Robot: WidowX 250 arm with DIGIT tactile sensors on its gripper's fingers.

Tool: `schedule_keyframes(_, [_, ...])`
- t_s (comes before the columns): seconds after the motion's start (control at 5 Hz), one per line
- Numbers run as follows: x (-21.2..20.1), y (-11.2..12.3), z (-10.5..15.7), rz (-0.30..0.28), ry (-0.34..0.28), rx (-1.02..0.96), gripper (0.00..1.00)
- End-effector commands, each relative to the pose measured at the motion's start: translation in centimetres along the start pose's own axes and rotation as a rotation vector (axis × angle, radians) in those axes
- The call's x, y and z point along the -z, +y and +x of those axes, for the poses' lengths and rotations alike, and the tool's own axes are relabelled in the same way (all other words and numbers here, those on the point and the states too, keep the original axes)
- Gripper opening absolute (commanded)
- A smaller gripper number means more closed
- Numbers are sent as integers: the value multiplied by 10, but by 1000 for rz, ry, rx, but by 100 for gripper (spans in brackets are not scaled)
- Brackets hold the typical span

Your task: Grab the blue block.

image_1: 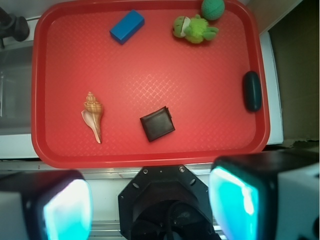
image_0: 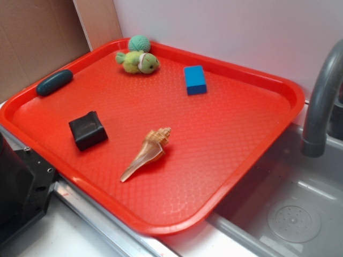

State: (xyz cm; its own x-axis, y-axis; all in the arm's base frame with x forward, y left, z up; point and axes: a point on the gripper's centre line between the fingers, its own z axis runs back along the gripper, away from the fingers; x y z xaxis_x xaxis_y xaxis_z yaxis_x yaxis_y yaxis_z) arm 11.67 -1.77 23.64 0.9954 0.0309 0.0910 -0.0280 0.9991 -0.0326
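Note:
The blue block [image_0: 195,80] lies flat on the red tray [image_0: 230,160] toward its far side, by itself. From the wrist camera the blue block [image_1: 127,26] is near the top of the tray [image_1: 210,100], left of centre. My gripper [image_1: 152,205] hangs high above the tray's near edge, over the robot base, far from the block. It is open, with nothing between its two teal pads [image_1: 235,202]. In the exterior view the gripper is out of frame.
On the tray also lie a black cube [image_0: 88,130], a spiral seashell [image_0: 147,152], a green plush toy [image_0: 138,61] with a teal ball [image_0: 139,43], and a dark teal pill-shaped object [image_0: 54,82]. A grey faucet [image_0: 320,101] and sink [image_0: 295,214] are at the right.

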Motion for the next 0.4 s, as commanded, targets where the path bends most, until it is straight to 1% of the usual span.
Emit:
schedule_keyframes(0.0, [0, 0, 0, 0, 0, 0, 100])
schedule_keyframes(0.2, [41, 2, 40, 45, 63, -142, 100])
